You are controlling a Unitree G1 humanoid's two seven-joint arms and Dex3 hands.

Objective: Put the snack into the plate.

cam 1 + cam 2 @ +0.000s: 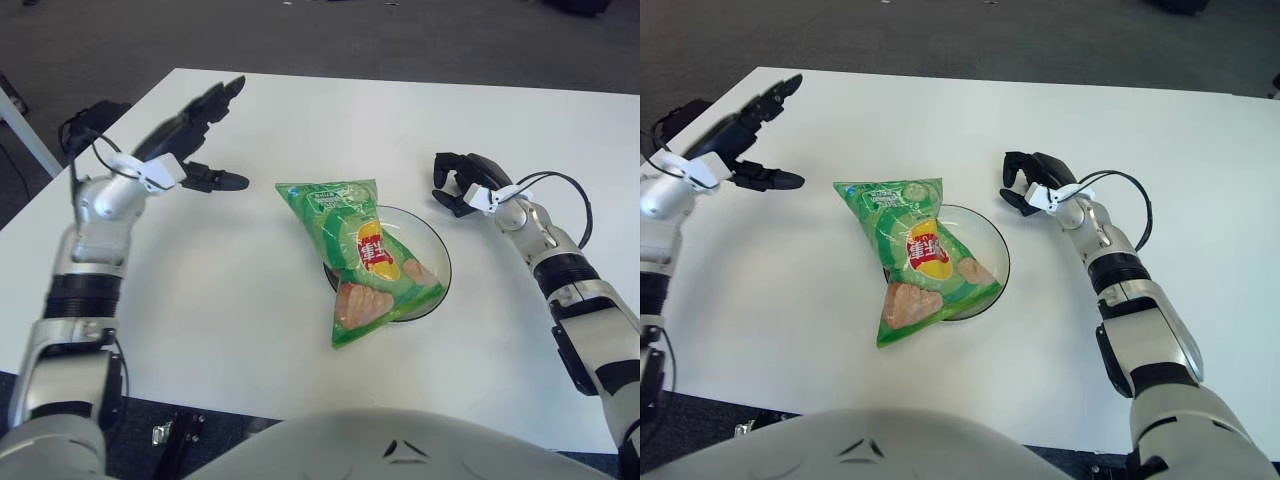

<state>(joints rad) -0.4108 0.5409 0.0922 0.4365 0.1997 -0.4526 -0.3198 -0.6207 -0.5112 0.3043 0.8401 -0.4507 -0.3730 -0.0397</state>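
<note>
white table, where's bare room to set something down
Free: the white table near the edge left of the green snack bag, and the far strip beyond it. Crowded: the middle, where the bag covers the glass plate, flanked by left hand and right hand.

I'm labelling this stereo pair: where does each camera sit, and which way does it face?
Left eye view: on the head, looking forward and down at the white table; shows the left hand, right hand, both arms, the chest.
Right eye view: beside it, same aim, same body parts.
Shared: the snack bag lying across the plate.
</note>
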